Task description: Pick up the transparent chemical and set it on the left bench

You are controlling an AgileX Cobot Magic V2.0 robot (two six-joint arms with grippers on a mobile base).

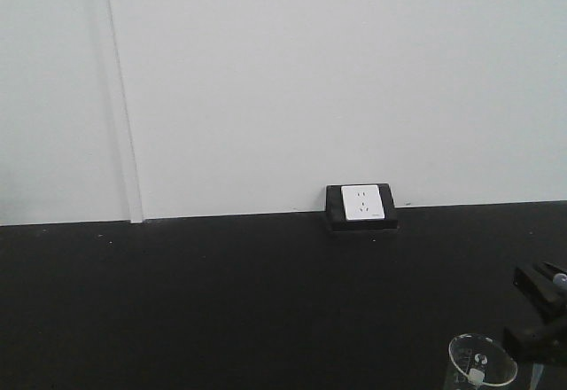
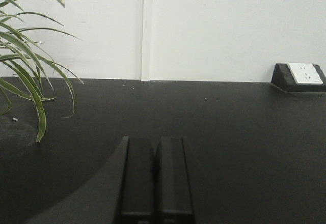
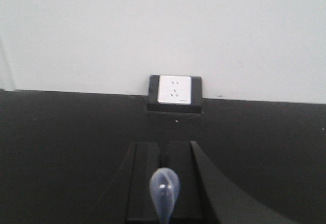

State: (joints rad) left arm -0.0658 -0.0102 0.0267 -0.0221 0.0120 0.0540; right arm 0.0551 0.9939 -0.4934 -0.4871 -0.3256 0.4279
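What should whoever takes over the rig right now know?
Left gripper: shut, empty, low over the black countertop.
Right gripper: fingers nearly together, pipette bulb lying over them; a grip on the glass cannot be confirmed.
Transparent chemical: bottom right of the front view, against the right arm's gripper, on the stretch with the wall socket; resting or lifted, cannot tell.
Done: gripper is at the beaker.
Left: confirm the grasp, carry it to the left bench (not in view), set it down.

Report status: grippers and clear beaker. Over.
Left gripper shut, empty. Right gripper beside small clear glass beaker with clear pipette, grip unclear. White wall socket ahead, green plant left; neither blocking.
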